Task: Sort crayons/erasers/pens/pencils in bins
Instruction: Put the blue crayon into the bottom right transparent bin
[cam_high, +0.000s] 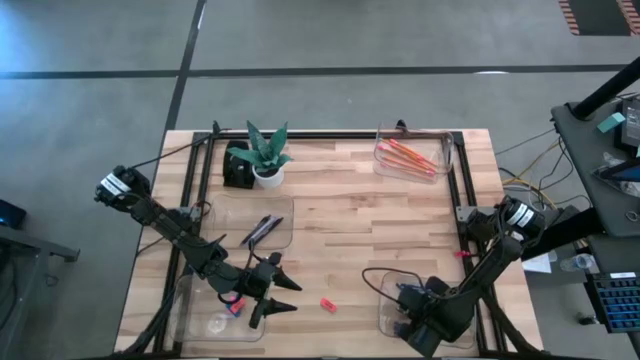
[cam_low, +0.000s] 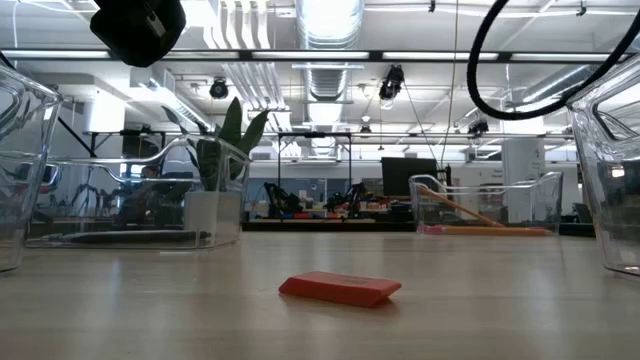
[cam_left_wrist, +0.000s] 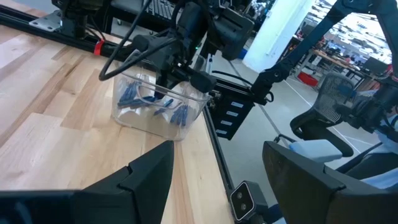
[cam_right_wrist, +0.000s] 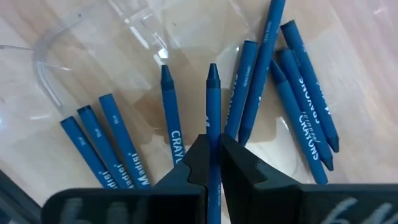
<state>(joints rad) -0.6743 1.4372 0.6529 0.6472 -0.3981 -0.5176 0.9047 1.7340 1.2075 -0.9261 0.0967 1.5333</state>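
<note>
over the crayon bin (cam_high: 405, 300), right end effector (cam_right_wrist: 213, 163) pinching a half-hidden blue crayon (cam_right_wrist: 212, 106)

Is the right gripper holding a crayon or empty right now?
Holding one. The right gripper has its jaws shut on a blue crayon, over the other crayons lying in the bin.

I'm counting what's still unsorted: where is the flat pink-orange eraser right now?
In the high view the flat pink-orange eraser lies loose on the wooden table near its front edge, between the open left gripper and the clear bin of blue crayons.
</note>
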